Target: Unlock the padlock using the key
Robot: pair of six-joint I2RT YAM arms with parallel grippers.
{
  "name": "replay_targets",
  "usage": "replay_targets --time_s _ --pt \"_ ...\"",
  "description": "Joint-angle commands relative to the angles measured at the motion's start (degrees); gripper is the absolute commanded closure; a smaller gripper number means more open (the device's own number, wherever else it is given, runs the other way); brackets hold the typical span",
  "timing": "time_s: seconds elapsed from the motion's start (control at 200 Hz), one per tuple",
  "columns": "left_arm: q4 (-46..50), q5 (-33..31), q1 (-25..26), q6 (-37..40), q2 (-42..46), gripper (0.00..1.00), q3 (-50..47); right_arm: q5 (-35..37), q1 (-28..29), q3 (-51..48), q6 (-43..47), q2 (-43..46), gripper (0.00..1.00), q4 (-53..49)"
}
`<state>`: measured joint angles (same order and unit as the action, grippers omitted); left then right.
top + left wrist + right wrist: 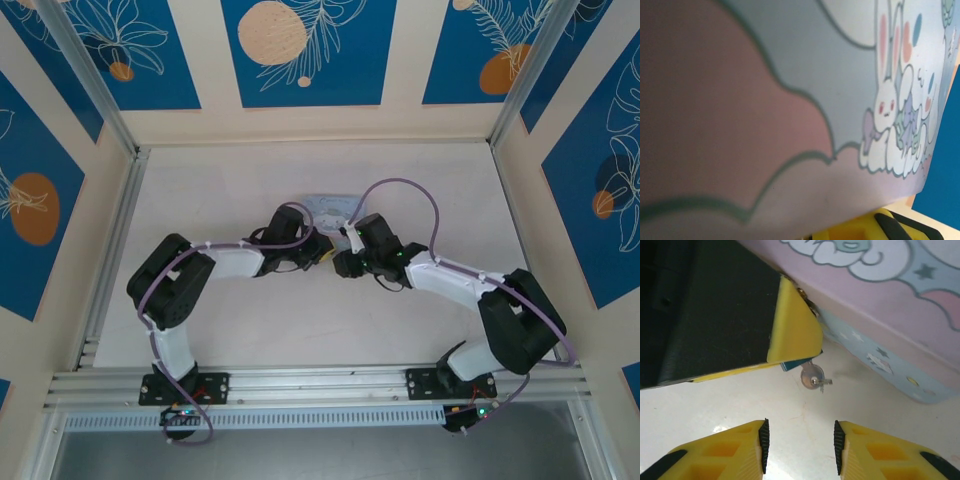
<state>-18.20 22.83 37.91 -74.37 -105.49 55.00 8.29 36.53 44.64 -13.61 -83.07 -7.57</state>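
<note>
White surface (730, 405): padlock (790, 365), key (812, 377) beside it, is clamped by left pincer (324, 253) at centre; right pincer (799, 440), below, is held apart.

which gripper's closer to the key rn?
Left. Left gripper grips the padlock, key right at its fingertip; right gripper is open, a clear gap short of it.

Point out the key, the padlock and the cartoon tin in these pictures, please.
key (812, 376): right wrist view, on its round metal head.
padlock (790, 365): right wrist view, on the visible blue sliver of its body.
cartoon tin (895, 362): right wrist view, on its pale blue side wall.
</note>
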Motion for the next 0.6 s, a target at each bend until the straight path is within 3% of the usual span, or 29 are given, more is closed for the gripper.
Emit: replay_targets --time_s 0.0,0.595 --pt "3.3 5.0 -0.6 0.6 0.9 1.00 2.1 3.2 1.3 1.7 5.0 -1.6 0.58 2.1" --pt "4.7 6.1 -0.8 1.0 0.5 1.00 3.5 7.9 2.7 5.3 7.3 -7.4 0.63 3.6"
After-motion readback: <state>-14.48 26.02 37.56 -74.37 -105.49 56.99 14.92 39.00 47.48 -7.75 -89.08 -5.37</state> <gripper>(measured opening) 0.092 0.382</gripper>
